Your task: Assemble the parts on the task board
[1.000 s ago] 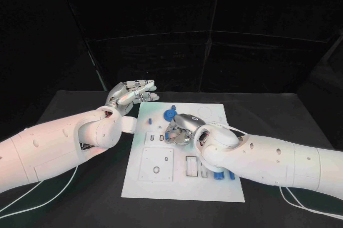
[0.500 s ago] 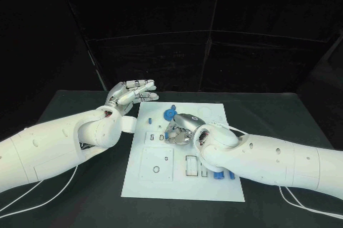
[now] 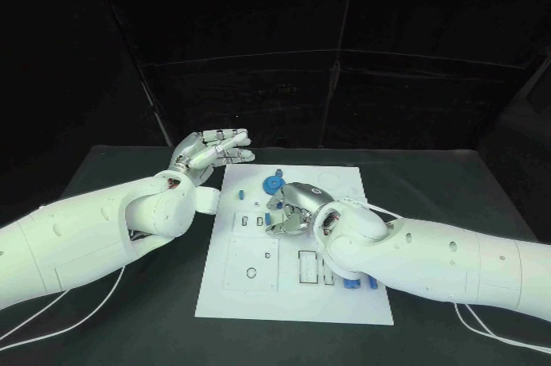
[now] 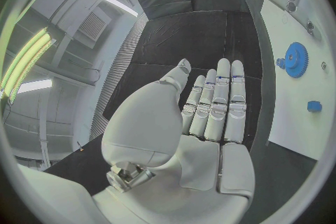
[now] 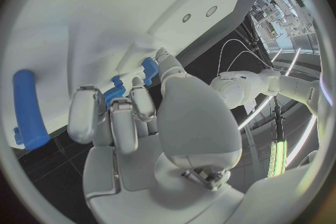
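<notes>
The white task board [image 3: 296,294] lies in the middle of the black table. My right hand [image 3: 293,211] is low over the board's middle with its fingers curled down. Thumb and fingers are parted around a small blue part [image 5: 147,70] that stands on the board [image 5: 84,22]; the same blue part [image 3: 267,218] peeks out beside the fingers. A blue gear [image 3: 273,183] sits just beyond this hand, also seen as the gear [image 4: 295,60]. My left hand [image 3: 213,149] hovers open past the board's far left corner, holding nothing, its fingers [image 4: 218,102] stretched out.
A small blue piece [image 3: 244,195] stands left of the gear. Two blue parts [image 3: 359,282] lie by the board's near right edge, close to my right forearm. A long blue bar [image 5: 28,109] lies on the board near the right hand.
My right hand has stayed about as high over the board and its fingers have opened a little around the small blue part. The left hand has stayed where it was.
</notes>
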{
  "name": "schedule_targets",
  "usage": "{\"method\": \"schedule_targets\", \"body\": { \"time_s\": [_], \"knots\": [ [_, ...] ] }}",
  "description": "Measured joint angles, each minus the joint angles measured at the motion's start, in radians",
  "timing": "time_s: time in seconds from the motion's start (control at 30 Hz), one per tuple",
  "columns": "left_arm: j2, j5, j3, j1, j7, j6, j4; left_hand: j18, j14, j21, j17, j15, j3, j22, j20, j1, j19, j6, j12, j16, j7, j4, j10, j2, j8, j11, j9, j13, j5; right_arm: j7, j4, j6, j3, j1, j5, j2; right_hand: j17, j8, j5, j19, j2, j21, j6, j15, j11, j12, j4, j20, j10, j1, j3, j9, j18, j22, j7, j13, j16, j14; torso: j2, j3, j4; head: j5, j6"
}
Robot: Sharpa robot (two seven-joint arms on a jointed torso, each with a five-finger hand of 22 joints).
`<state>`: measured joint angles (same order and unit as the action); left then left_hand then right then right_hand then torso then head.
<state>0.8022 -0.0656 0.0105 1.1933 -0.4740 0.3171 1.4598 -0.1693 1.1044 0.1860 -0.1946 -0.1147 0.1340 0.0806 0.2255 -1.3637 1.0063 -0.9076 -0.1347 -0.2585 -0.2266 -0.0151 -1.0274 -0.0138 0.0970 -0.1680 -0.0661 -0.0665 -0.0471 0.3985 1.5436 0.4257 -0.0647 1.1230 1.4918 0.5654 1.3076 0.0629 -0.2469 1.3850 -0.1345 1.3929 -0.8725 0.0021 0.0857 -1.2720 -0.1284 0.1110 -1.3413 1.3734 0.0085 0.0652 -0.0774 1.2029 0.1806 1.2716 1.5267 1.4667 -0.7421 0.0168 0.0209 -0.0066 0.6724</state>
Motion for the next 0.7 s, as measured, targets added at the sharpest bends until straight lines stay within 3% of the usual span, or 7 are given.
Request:
{"method": "schedule_targets", "body": {
  "time_s": [0.23, 0.33, 0.47, 0.53, 0.6, 0.67, 0.7],
  "knots": [
    [0.004, 0.005, 0.013, 0.0, 0.004, -0.002, -0.002, 0.0, 0.059, 0.013, -0.02, 0.024, 0.006, 0.007, -0.019, 0.005, 0.052, -0.043, -0.003, -0.03, 0.024, 0.006, -0.044, -0.005, 0.009, 0.021, -0.003, -0.002, 0.0, -0.049, 0.07, 0.032, 0.002, 0.0, 0.008, 0.058, 0.0, 0.006, 0.0, 0.0, 0.009, -0.004, 0.0, 0.003, 0.004, 0.0, -0.008, 0.0, 0.004, 0.017, -0.008, 0.003, 0.0, -0.003, 0.0, -0.004, -0.001, -0.003, 0.002, -0.0001, -0.0006, -0.001, -0.002],
    [0.01, 0.035, 0.016, 0.0, 0.022, -0.012, -0.004, 0.0, 0.172, 0.061, -0.06, 0.062, -0.007, 0.029, -0.054, 0.053, 0.135, -0.107, -0.036, -0.088, 0.049, -0.024, -0.146, -0.018, 0.035, 0.055, -0.009, -0.016, 0.0, -0.11, 0.091, 0.036, 0.013, 0.005, -0.002, 0.091, 0.0, 0.011, 0.0, -0.058, 0.028, -0.063, -0.006, 0.003, 0.001, 0.012, -0.009, 0.005, 0.021, 0.036, -0.009, 0.004, -0.007, -0.106, -0.006, -0.017, -0.035, -0.003, 0.002, -0.0001, -0.0015, 0.0, -0.007],
    [0.014, 0.13, 0.018, 0.0, 0.081, -0.038, -0.012, 0.0, 0.332, 0.142, -0.148, 0.11, -0.05, 0.07, -0.105, 0.113, 0.257, -0.155, -0.072, -0.213, 0.083, -0.075, -0.253, -0.011, 0.044, 0.097, -0.011, -0.036, -0.005, -0.212, 0.099, 0.025, 0.028, 0.035, -0.061, 0.137, -0.029, 0.011, -0.011, -0.165, 0.05, -0.188, -0.015, 0.003, -0.002, 0.095, -0.006, 0.0, 0.096, 0.068, -0.006, 0.004, -0.048, -0.301, -0.008, -0.098, -0.131, -0.003, 0.005, 0.0002, -0.0006, 0.001, -0.01],
    [0.018, 0.179, 0.018, 0.0, 0.117, -0.05, -0.014, 0.0, 0.353, 0.177, -0.279, 0.127, -0.067, 0.089, -0.123, 0.127, 0.298, -0.17, -0.096, -0.349, 0.098, -0.092, -0.295, -0.005, 0.051, 0.112, -0.015, -0.052, -0.006, -0.25, 0.101, 0.015, 0.03, 0.052, -0.098, 0.161, -0.081, 0.011, -0.019, -0.197, 0.058, -0.234, -0.015, 0.003, -0.005, 0.132, -0.002, -0.002, 0.118, 0.077, -0.002, 0.004, -0.064, -0.365, -0.008, -0.133, -0.179, -0.004, 0.007, 0.0002, 0.0007, 0.004, -0.009],
    [0.022, 0.238, 0.019, 0.003, 0.165, -0.065, -0.016, 0.0, 0.36, 0.225, -0.538, 0.141, -0.091, 0.117, -0.143, 0.149, 0.339, -0.183, -0.139, -0.606, 0.111, -0.116, -0.342, -0.004, 0.057, 0.128, -0.021, -0.081, -0.006, -0.291, 0.1, 0.001, 0.033, 0.07, -0.145, 0.189, -0.15, 0.011, -0.034, -0.223, 0.063, -0.294, -0.015, -0.004, -0.009, 0.18, 0.003, -0.008, 0.134, 0.091, 0.004, 0.004, -0.063, -0.44, -0.008, -0.18, -0.244, -0.011, 0.011, -0.0006, 0.0017, 0.007, -0.007],
    [0.025, 0.31, 0.02, 0.012, 0.234, -0.086, -0.02, 0.0, 0.362, 0.302, -0.86, 0.159, -0.119, 0.169, -0.162, 0.156, 0.366, -0.185, -0.232, -0.913, 0.123, -0.143, -0.365, -0.001, 0.076, 0.147, -0.037, -0.155, -0.013, -0.335, 0.098, -0.019, 0.033, 0.093, -0.205, 0.222, -0.254, 0.011, -0.035, -0.257, 0.068, -0.396, -0.026, -0.011, -0.014, 0.256, 0.003, -0.013, 0.151, 0.097, 0.004, 0.004, -0.086, -0.563, -0.019, -0.25, -0.352, -0.03, 0.016, -0.0012, 0.0024, 0.008, -0.006],
    [0.025, 0.342, 0.019, 0.017, 0.266, -0.097, -0.022, 0.0, 0.363, 0.335, -0.949, 0.16, -0.131, 0.196, -0.165, 0.158, 0.366, -0.184, -0.271, -0.992, 0.124, -0.149, -0.364, -0.003, 0.086, 0.147, -0.046, -0.188, -0.011, -0.352, 0.096, -0.029, 0.033, 0.104, -0.232, 0.236, -0.291, 0.011, -0.035, -0.269, 0.068, -0.435, -0.032, -0.015, -0.017, 0.286, 0.003, -0.015, 0.158, 0.097, 0.004, 0.004, -0.086, -0.609, -0.02, -0.278, -0.393, -0.036, 0.018, -0.0017, 0.0028, 0.009, -0.006]
  ]
}}
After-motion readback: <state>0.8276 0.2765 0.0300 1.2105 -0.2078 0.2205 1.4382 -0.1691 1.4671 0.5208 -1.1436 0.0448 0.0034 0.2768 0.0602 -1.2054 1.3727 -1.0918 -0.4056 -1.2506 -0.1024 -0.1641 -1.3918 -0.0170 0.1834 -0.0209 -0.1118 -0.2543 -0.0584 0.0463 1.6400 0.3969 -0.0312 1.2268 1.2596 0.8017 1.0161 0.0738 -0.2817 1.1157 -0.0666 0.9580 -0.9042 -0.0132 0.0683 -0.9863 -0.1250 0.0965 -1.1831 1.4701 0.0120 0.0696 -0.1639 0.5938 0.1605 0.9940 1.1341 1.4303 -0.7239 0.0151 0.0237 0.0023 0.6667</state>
